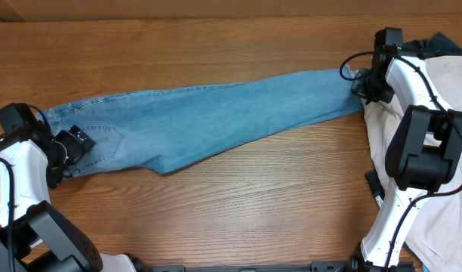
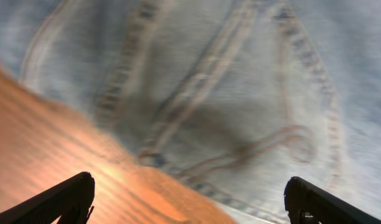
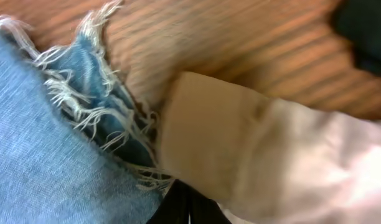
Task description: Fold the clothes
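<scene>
Right under your left gripper is the waist end of the light blue jeans. They're stretched flat across the wooden table from there all the way to your right gripper. Its fingers on the left are spread wide with nothing between them, over the back pocket stitching, bare wood just off to one side. Over on the right the gripper looks closed tight right at the frayed hem, but can't tell if any denim's actually pinched. Also a beige garment is touching that hem, just beside the gripper.
</scene>
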